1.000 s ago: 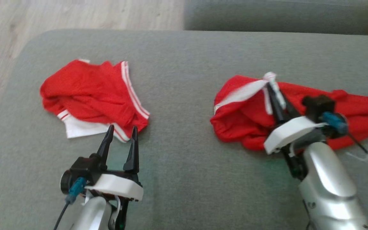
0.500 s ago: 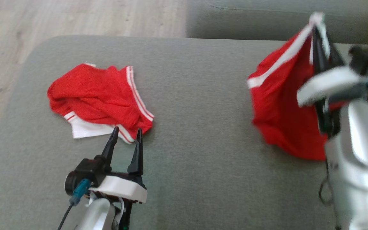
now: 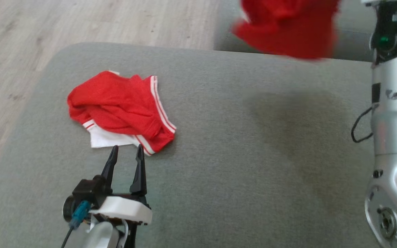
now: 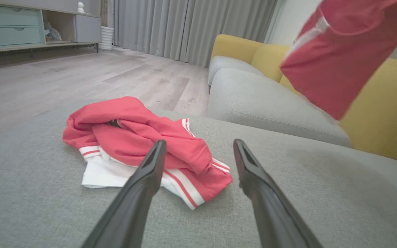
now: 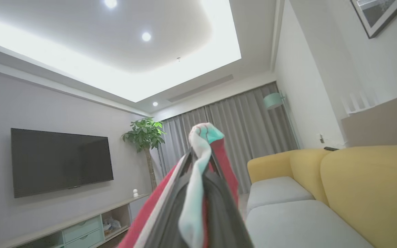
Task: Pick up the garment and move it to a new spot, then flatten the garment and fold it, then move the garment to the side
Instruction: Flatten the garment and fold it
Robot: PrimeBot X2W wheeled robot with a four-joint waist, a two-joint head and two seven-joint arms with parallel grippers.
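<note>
Item one: my right gripper (image 5: 202, 162), clenched on a white-trimmed fold of the red garment (image 5: 193, 203). The right wrist view recorded the pinch itself, set against a wall television (image 5: 60, 162) and a yellow sofa (image 5: 367, 179). The head view supplied the rest. There the red garment (image 3: 288, 27) hung blurred in the air, clear of the grey cushion (image 3: 253, 137), beside my silver right forearm (image 3: 391, 103). Item two: my left gripper (image 3: 126, 147), released, fingers spread and empty, low over the cushion. Its tips pointed at a crumpled red garment (image 3: 119, 106) lying just ahead. The left wrist view added that piece's white panel and striped hem, and placed the hanging garment at upper right, in front of the sofa.
</note>
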